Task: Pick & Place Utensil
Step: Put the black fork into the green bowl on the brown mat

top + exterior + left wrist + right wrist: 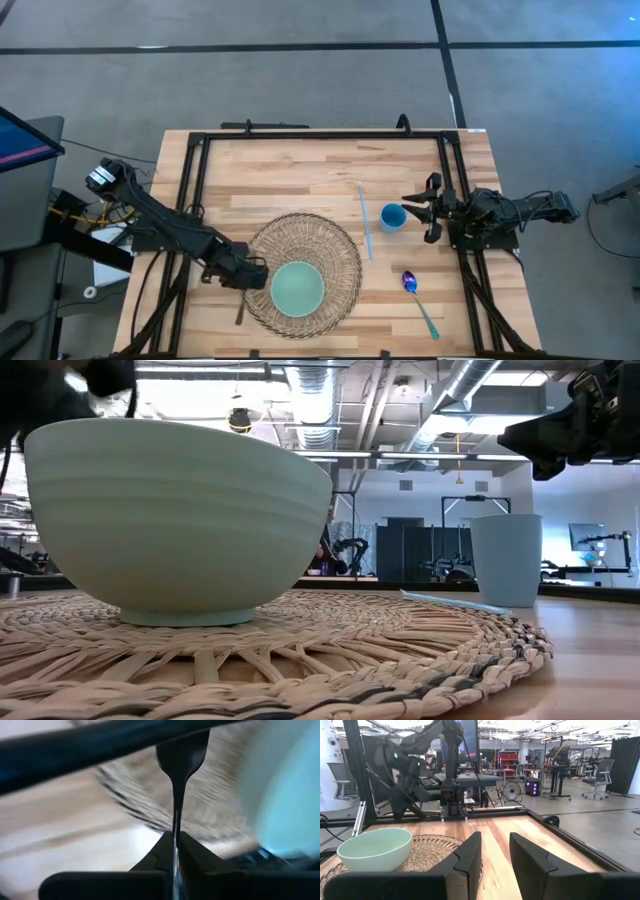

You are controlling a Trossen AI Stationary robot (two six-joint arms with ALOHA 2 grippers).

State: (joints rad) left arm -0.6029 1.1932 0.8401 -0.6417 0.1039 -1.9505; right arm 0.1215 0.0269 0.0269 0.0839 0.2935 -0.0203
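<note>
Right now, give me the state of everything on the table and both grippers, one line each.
Left gripper: shut on the dark utensil.
Right gripper: open, empty, beside the cup.
Bowl: upright on the woven mat.
Cup: upright.
Spoon: flat on the table.
Straw: flat by the cup.

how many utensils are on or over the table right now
2: a dark fork pinched in the left gripper at the woven mat's left edge, and a purple-bowled spoon right of the mat.
</note>
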